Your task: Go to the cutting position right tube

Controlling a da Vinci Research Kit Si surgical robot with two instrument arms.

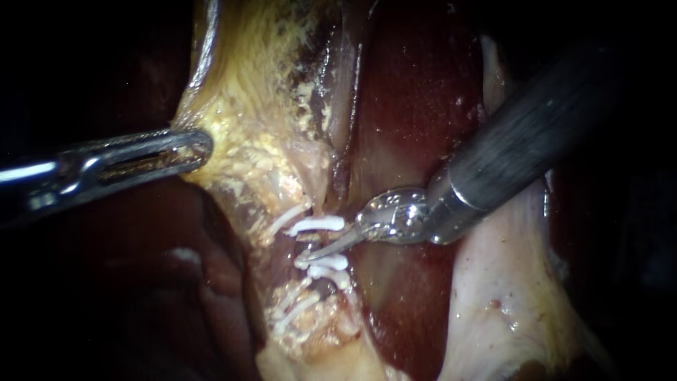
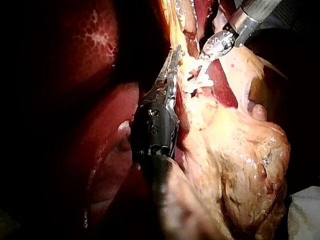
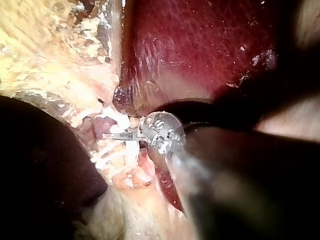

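A short pinkish tube (image 1: 302, 244) runs between two white clips, the upper clip (image 1: 319, 225) and the lower clip (image 1: 326, 265). My right instrument (image 1: 319, 252) comes down from the upper right. Its thin blades stand slightly open in the gap between those clips, at the tube. The right wrist view shows the same blade tips (image 3: 114, 135) against the white clips (image 3: 116, 156). My left instrument (image 1: 202, 149) enters from the left, with its jaws shut on the yellowish edge of the gallbladder (image 1: 247, 106). In the left wrist view, its jaws (image 2: 174, 54) lie along that tissue.
Dark red liver (image 1: 416, 106) lies behind the tube and under the right shaft (image 1: 522, 141). More white clips (image 1: 295, 310) sit lower on the fatty tissue. A pale sheet of tissue (image 1: 501, 296) hangs at the lower right. The yellow gallbladder (image 2: 240, 160) stretches up from the tip of the left jaws.
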